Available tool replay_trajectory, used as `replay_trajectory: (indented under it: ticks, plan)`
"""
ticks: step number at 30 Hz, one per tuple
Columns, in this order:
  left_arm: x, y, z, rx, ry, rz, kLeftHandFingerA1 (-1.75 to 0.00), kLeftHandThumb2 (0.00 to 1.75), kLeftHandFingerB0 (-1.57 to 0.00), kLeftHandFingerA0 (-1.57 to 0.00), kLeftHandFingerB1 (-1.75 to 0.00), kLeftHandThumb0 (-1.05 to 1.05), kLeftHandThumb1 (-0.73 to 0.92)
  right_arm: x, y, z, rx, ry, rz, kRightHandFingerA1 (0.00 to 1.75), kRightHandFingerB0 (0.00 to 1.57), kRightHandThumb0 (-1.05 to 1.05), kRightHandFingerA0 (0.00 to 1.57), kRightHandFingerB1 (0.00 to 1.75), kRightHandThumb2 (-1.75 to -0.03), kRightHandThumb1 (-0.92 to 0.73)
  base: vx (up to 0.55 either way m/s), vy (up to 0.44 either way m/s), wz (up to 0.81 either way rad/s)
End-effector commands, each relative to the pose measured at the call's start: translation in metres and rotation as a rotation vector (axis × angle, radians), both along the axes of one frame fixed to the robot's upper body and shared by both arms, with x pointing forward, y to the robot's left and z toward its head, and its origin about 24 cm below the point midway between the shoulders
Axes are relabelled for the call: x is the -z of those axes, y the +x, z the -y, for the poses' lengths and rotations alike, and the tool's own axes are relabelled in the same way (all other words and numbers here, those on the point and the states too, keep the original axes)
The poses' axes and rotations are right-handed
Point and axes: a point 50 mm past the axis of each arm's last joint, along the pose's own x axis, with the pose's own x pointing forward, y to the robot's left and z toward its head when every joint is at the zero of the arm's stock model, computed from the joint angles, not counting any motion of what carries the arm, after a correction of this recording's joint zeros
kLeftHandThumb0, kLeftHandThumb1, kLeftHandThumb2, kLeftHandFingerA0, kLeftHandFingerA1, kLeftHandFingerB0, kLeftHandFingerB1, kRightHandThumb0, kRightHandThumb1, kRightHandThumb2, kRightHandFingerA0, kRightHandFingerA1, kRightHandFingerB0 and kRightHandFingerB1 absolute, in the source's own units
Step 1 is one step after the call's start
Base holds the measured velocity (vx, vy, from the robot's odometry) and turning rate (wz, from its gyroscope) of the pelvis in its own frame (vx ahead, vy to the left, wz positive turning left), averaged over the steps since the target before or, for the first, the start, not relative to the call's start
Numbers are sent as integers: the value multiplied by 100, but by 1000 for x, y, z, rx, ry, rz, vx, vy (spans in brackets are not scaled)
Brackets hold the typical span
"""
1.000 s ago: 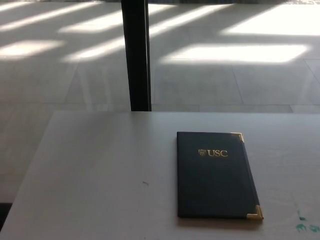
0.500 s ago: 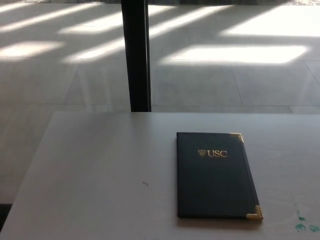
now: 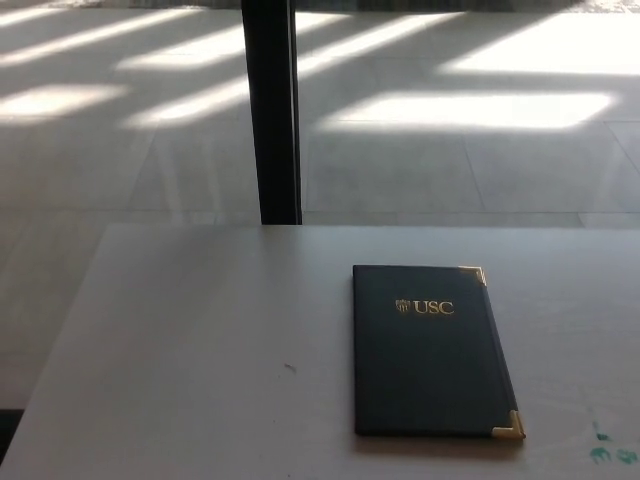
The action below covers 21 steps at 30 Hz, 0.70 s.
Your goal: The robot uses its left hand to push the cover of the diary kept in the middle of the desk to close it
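A dark navy diary [image 3: 430, 355] lies flat and closed on the white desk [image 3: 200, 350], a little right of the middle. Its cover carries gold "USC" lettering [image 3: 432, 308] and gold corner caps on the right side. Its spine runs along the left edge. Neither of my hands nor any arm shows in the head view.
A black vertical post [image 3: 272, 110] stands just behind the desk's far edge. Sunlit tiled floor lies beyond. Green paint marks [image 3: 608, 452] dot the desk at the lower right, and a small dark speck [image 3: 290, 368] sits left of the diary.
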Motion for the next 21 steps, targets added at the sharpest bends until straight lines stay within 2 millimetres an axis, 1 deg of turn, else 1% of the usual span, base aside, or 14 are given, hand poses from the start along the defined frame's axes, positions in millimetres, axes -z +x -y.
replay_trajectory:
  ticks: [1,2,7,8,10,11,12,13,14,15,17,18,20,21]
  plan:
    - [-6,0,-6,27,42,20,-56,69,-52,-67,-48,-78,92,-5,0,4,-15,-44,1,98,62,-100,72,78,-100,-70,0,0,0]
    - [-7,1,-6,37,57,19,-49,70,-47,-58,-44,-79,92,-6,3,5,-17,-42,13,95,62,-86,68,79,-121,-70,0,0,0]
    - [-7,0,-7,14,54,15,-64,68,-62,-75,-50,-79,92,-6,4,6,-18,-31,15,93,61,-87,66,78,-122,-71,0,0,0]
    - [-6,0,-7,4,44,18,-58,68,-56,-67,-48,-79,92,-7,4,6,-17,-31,15,96,60,-96,65,74,-72,-92,0,0,0]
    - [-6,1,-7,-2,32,40,-55,69,-51,-65,-47,-77,92,-6,4,6,-11,-36,4,96,62,-97,66,74,-70,-92,0,0,0]
    - [-7,3,-6,3,33,44,-69,109,-56,-66,-62,-77,74,-6,4,6,-12,-38,8,97,60,-95,68,73,-71,-92,0,0,0]
    - [-7,6,-5,7,35,48,-69,109,-56,-66,-62,-77,74,-6,4,6,-14,-36,17,97,60,-95,68,73,-71,-92,0,0,0]
    - [-7,6,-5,11,36,46,-59,68,-63,-69,-53,-78,92,-6,4,6,-23,-41,18,97,58,-94,67,73,-72,-92,0,0,0]
    - [-8,7,-4,13,34,50,-65,68,-69,-74,-58,-78,92,-5,4,7,-22,-34,17,91,60,-84,66,76,-122,-70,0,0,0]
    - [-8,7,-4,11,32,53,-63,68,-74,-77,-62,-77,92,-6,5,7,-23,-31,19,97,61,-96,63,76,-72,-92,0,0,0]
    - [-9,8,-5,14,33,41,-63,69,-76,-78,-62,-77,92,-6,6,5,-31,-30,22,97,59,-96,61,76,-72,-92,0,0,0]
    - [-9,7,-5,20,35,35,-54,68,-78,-71,-75,-77,92,-6,6,5,-35,-33,19,92,58,-82,64,77,-123,-71,0,0,0]
    - [-8,6,-5,35,46,32,-64,68,-69,-74,-57,-78,92,-7,7,4,-27,-52,6,94,60,-85,67,78,-123,-72,0,0,0]
    - [-8,7,-5,34,42,33,-57,68,-44,-66,-44,-78,92,-7,7,4,-21,-41,10,97,59,-95,63,75,-72,-92,0,0,0]
